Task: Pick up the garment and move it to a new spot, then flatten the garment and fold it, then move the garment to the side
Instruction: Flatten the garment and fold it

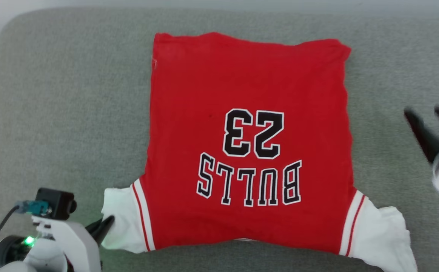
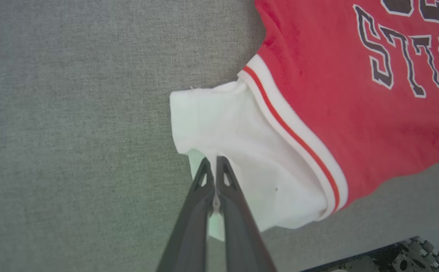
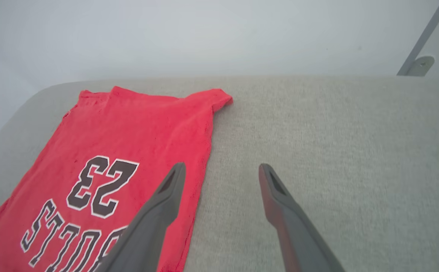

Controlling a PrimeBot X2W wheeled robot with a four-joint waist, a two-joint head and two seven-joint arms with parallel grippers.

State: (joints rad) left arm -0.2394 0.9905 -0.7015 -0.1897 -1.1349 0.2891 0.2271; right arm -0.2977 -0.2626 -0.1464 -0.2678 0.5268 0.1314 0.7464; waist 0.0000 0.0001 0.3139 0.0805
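The garment [image 1: 249, 143], a red jersey with white sleeves, lies spread flat on the grey padded surface [image 1: 64, 113]. Its "23" and "BULLS" lettering reads upside down in the head view. My left gripper [image 1: 107, 223] is at the lower left, shut on the edge of the near white sleeve [image 2: 242, 151]. In the left wrist view its fingers [image 2: 200, 181] pinch a strip of white cloth. My right gripper [image 1: 422, 112] hovers open and blurred off the garment's right side. In the right wrist view the right gripper [image 3: 221, 170] has nothing in it, over bare surface beside the red hem [image 3: 204, 143].
The grey surface has a rounded corner at the far left [image 1: 11, 26] and a pale wall behind it. A metal bracket [image 3: 417, 64] is fixed to the wall at the far right. Part of my base [image 2: 393, 260] shows below the left sleeve.
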